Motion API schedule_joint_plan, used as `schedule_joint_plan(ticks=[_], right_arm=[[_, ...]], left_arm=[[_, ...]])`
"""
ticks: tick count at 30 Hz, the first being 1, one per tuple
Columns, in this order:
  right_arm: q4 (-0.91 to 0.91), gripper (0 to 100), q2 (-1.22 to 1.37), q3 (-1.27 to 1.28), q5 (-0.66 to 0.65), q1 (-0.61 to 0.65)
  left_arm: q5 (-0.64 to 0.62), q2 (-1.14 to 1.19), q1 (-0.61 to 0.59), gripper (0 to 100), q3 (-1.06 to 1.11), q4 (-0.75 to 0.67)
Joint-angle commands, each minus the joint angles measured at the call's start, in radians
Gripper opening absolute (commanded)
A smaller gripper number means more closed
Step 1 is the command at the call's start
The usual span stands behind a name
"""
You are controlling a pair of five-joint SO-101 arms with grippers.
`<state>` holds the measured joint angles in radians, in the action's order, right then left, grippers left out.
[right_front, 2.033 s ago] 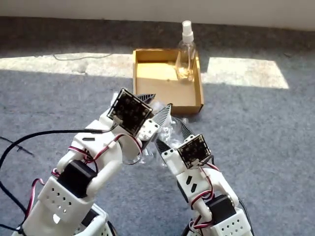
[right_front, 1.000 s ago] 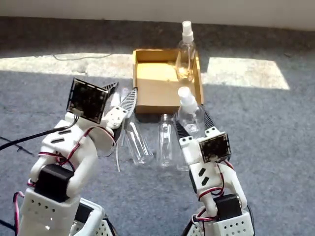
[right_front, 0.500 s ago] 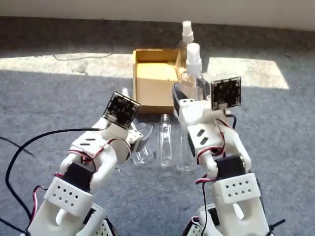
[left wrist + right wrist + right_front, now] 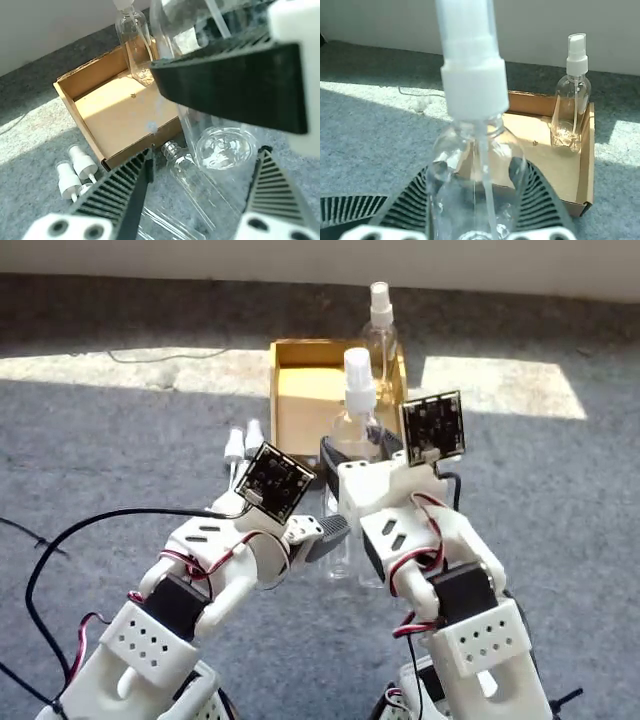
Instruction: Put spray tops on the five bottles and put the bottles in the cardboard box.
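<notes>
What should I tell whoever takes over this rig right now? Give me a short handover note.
Right gripper: shut on the held bottle, spray top on, upright at the near side of the cardboard box.
Left gripper: open, low over the uncapped bottles lying on the carpet in front of the box.
Done: the boxed bottle, top on, stands in the far corner.
Loose spray tops lie on the carpet beside the box.
Left: box the held bottle, then cap and box the lying ones; at least two are visible.
</notes>
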<state>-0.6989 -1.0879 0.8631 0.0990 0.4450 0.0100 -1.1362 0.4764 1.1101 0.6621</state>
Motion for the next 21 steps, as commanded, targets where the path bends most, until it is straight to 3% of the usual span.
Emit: schedule_joint_plan(ticks=[1,5,11,16,21], right_arm=[[-0.059,0.3,-0.124,-0.007,0.005,0.013],[-0.131,0.3,-0.179,-0.007,0.003,0.013],[-0.113,0.3,-0.177,-0.005,-0.101,-0.008],[0.105,0.3,-0.077,-0.007,-0.207,-0.128],[0.372,0.3,0.263,-0.035,-0.239,-0.219]], left_arm=[[-0.008,0.004,0.007,29,-0.004,-0.035],[-0.008,0.004,0.005,29,-0.004,-0.048],[-0.006,0.001,0.022,29,-0.004,-0.043],[-0.005,-0.007,0.058,29,0.031,-0.038],[-0.005,-0.005,0.036,29,0.058,-0.040]])
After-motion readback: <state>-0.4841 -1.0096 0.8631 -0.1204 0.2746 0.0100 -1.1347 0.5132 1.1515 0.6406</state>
